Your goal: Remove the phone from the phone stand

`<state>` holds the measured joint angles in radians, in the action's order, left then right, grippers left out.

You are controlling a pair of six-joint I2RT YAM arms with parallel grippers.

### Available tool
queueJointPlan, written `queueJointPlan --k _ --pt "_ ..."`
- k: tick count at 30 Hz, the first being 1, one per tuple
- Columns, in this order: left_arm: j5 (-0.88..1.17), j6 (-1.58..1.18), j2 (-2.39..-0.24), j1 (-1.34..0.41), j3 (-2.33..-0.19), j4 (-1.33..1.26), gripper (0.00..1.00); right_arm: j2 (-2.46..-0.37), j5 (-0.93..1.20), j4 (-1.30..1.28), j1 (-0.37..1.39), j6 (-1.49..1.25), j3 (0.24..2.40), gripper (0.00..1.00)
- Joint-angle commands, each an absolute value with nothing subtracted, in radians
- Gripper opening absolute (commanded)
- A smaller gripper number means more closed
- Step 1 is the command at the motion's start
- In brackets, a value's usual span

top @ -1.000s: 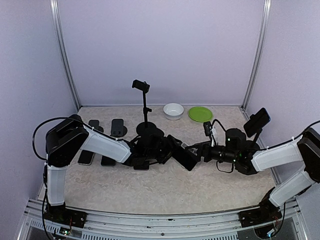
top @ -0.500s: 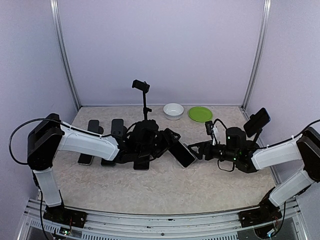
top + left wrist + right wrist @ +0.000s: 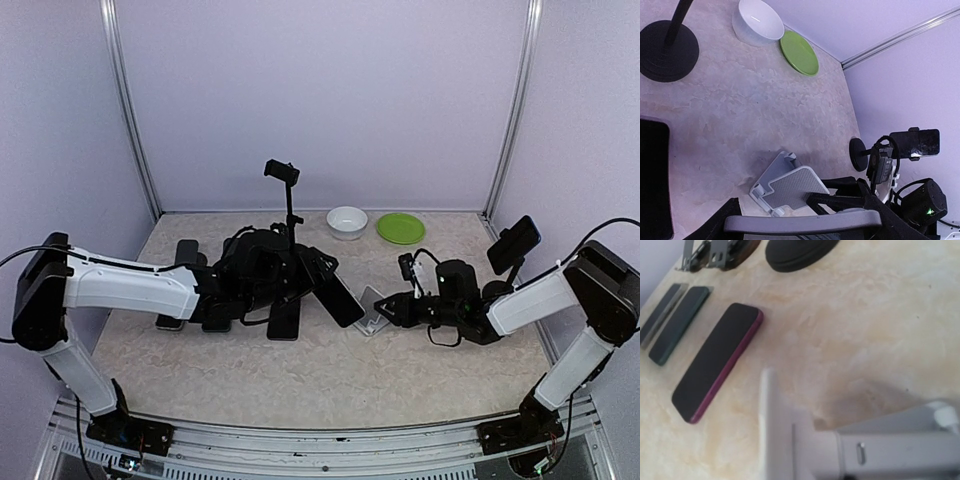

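Phone [image 3: 338, 298], clamped by left gripper [image 3: 312, 282], just beside phone stand [image 3: 374, 313], long axis slanting down toward it; right gripper [image 3: 391, 310] at its opposite edge, closure indeterminate.

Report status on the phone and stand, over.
Left fingers shut on phone, phone off the stand. Right fingers at the stand, grip unclear. Nothing seen in the way.
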<state>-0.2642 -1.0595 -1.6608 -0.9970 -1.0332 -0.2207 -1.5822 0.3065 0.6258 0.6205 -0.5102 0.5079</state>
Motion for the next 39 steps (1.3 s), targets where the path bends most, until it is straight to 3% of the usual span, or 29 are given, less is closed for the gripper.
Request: queueJointPlan --k 1,10,24,39 --pt "-0.286 -1.018 -1.582 -0.974 -0.986 -0.233 0.23 -1.617 0.318 0.633 0.614 -0.488 0.556 0.32" --pt "-0.264 -0.953 -1.486 -0.925 -0.893 -0.225 0.23 -1.637 0.336 0.54 0.603 -0.371 0.659 0.0" --pt "-0.238 -0.91 -1.415 -0.877 -0.825 -0.232 0.23 -1.88 0.751 0.375 0.443 -0.093 1.047 0.0" --pt "-0.234 -0.862 -1.407 -0.864 -0.824 -0.199 0.23 -2.156 0.8 0.081 0.401 0.118 1.449 0.0"
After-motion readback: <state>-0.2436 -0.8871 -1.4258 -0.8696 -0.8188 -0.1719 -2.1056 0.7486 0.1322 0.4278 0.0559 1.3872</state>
